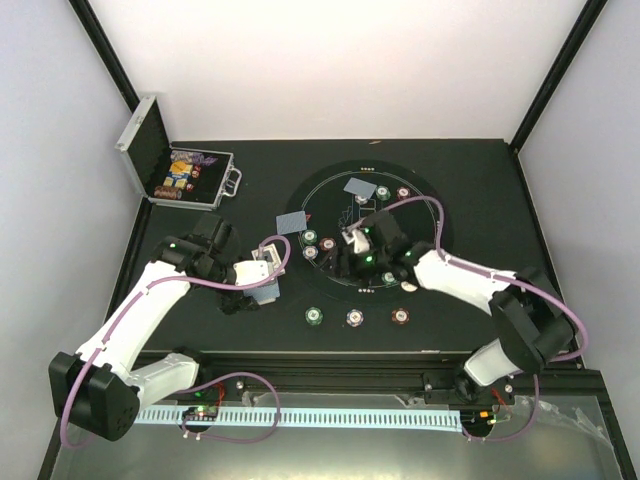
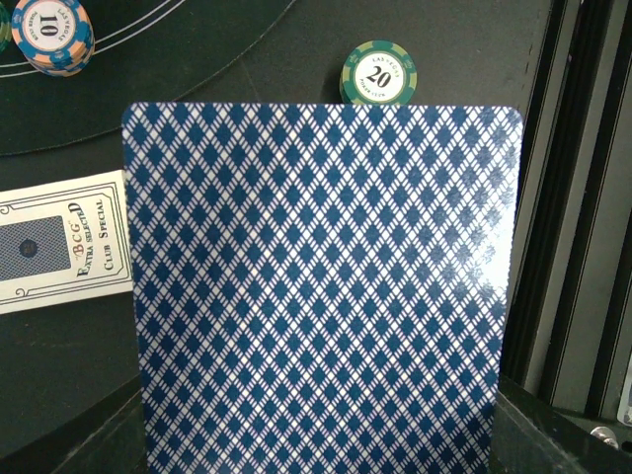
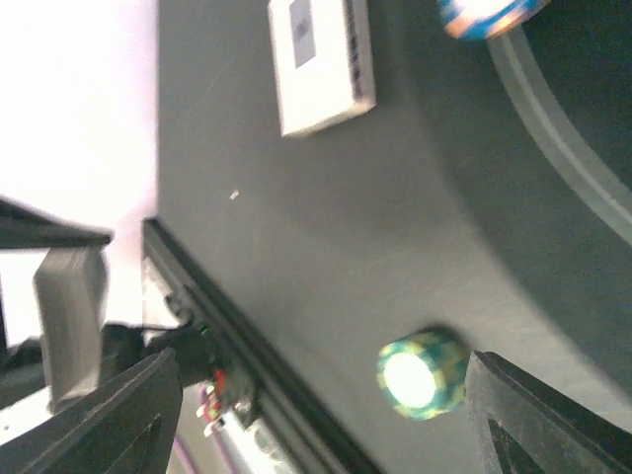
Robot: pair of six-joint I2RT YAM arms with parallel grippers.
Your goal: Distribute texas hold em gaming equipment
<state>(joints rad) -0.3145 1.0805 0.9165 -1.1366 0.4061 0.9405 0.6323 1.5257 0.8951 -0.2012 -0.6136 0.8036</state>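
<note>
Jaws on my left gripper (image 1: 266,278) are pinching a blue-diamond-backed playing card (image 2: 321,286) by one end, near the front rail. Those on my right gripper (image 3: 316,425) are standing wide and empty, with a green chip (image 3: 420,373) lying just beside one finger.

I am judging the deal as partly done. Face-down cards (image 1: 291,222) are lying by the printed ring, a row of chips (image 1: 355,318) in green, white and brown-red is sitting near me, and others are scattered inside the ring. More chips are waiting in the silver case (image 1: 140,148), so plenty is left to hand out.

Everything is resting on a matte black table (image 1: 480,190), with plain white walls closing it in.
</note>
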